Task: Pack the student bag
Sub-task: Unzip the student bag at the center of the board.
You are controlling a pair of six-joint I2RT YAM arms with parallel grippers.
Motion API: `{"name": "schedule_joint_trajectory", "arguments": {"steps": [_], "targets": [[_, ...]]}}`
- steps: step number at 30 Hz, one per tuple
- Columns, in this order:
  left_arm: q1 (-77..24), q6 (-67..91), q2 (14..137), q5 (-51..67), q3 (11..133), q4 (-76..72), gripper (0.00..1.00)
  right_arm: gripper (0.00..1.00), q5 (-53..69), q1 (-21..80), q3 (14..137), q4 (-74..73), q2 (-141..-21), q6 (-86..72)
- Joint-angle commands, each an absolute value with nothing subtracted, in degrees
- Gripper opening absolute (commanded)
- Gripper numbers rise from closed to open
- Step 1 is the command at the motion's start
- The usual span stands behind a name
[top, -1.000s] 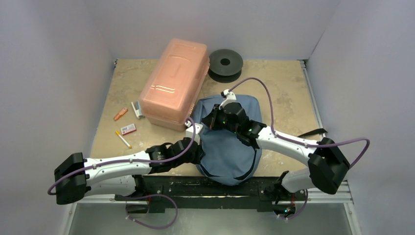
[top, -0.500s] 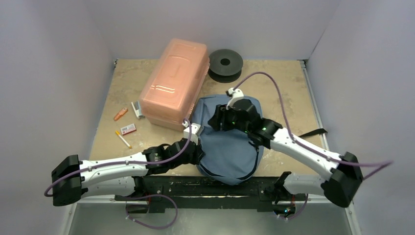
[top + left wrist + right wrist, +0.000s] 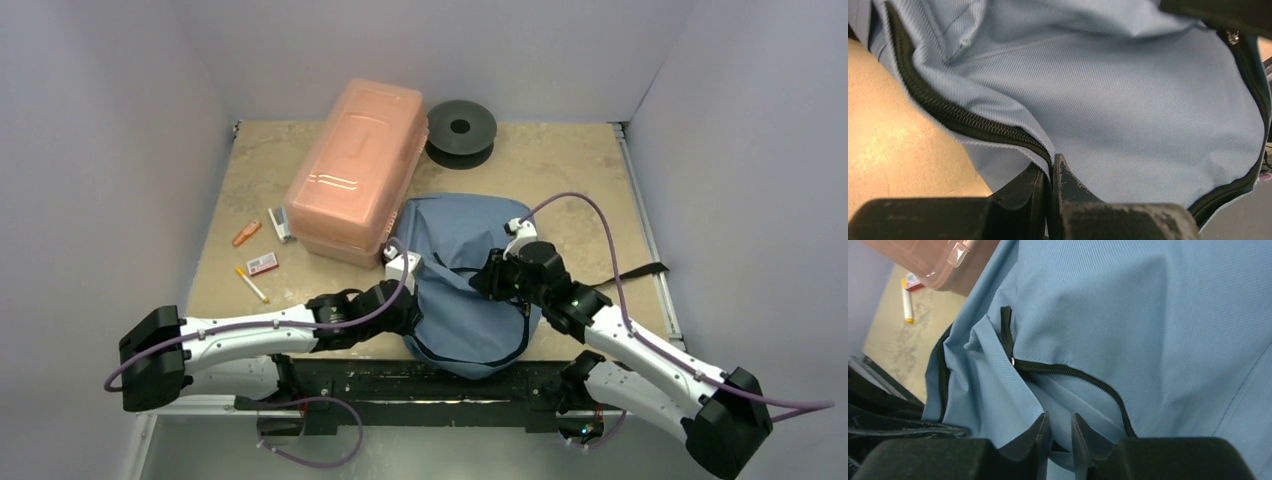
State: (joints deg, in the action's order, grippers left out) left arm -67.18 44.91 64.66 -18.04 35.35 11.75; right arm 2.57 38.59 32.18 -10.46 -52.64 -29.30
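The student bag (image 3: 455,235), soft blue-grey fabric with dark zipper trim, lies in the near middle of the table. My left gripper (image 3: 408,297) is at its left edge, shut on the fabric edge beside the zipper (image 3: 973,122); the pinch shows in the left wrist view (image 3: 1052,167). My right gripper (image 3: 487,277) is over the bag's right middle. In the right wrist view (image 3: 1060,430) its jaws are nearly closed on a fold of the bag's fabric (image 3: 1098,310) next to a short zipper (image 3: 1068,371).
A rigid pink plastic box (image 3: 355,170) touches the bag's far left side. A black spool (image 3: 461,130) stands behind it. An orange item (image 3: 246,233), a small card (image 3: 262,263) and a white pen (image 3: 251,284) lie left of the box. A black strap (image 3: 640,270) lies at the right.
My right gripper has moved from the bag's far middle toward the near right, and its arm swung outward. The bag's far part is now uncovered. My left gripper stayed on the bag's left edge.
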Motion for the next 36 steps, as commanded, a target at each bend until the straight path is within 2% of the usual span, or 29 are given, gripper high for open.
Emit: {"name": "schedule_joint_trajectory", "arguments": {"steps": [1,6,10,12,15,17,20,21,23,27,30,32,36], "targets": [[-65.5,41.8,68.5,-19.0,43.3,8.5,0.00,0.21,5.1,40.2,24.6,-5.9,-47.2,-36.1],[-64.3,38.4,75.2,-17.4,51.2,10.5,0.00,0.22,1.5,41.2,19.0,1.1,-47.8,-38.2],[-64.2,38.2,76.5,-16.5,53.2,12.1,0.00,0.32,-1.2,41.5,21.9,0.9,-50.6,-35.1],[-64.2,39.6,75.6,-15.4,51.3,12.1,0.00,0.41,-0.1,41.6,24.2,0.6,-51.4,-31.4],[-64.2,41.4,73.9,-12.0,47.8,11.7,0.00,0.46,-2.8,41.5,27.8,-2.5,-54.1,-27.4],[-64.2,42.1,72.2,-9.2,46.2,11.7,0.08,0.46,-3.4,41.4,28.5,-2.7,-55.7,-26.3],[-64.2,41.6,67.9,-6.8,46.3,13.8,0.27,0.50,-2.4,41.4,27.8,-1.1,-57.4,-28.5],[-64.2,41.0,66.8,-6.0,47.2,14.7,0.31,0.53,-1.0,41.4,27.1,-0.4,-57.2,-30.4],[-64.2,39.9,64.9,-4.7,49.7,16.7,0.37,0.65,-0.8,41.2,24.9,2.0,-55.5,-36.2],[-64.2,38.9,63.2,-3.8,54.7,17.3,0.44,0.85,1.7,38.8,19.8,10.0,-49.9,-47.6],[-64.2,40.4,63.6,-10.6,57.6,18.4,0.48,0.98,-1.3,38.6,18.6,12.4,-49.0,-55.2],[-63.8,41.0,64.6,-14.9,59.8,20.2,0.50,0.99,-4.8,38.3,18.4,12.8,-49.1,-60.5],[-63.5,41.3,66.0,-15.7,61.7,20.1,0.50,0.99,-5.8,37.5,17.0,22.4,-50.7,-67.1]]}}
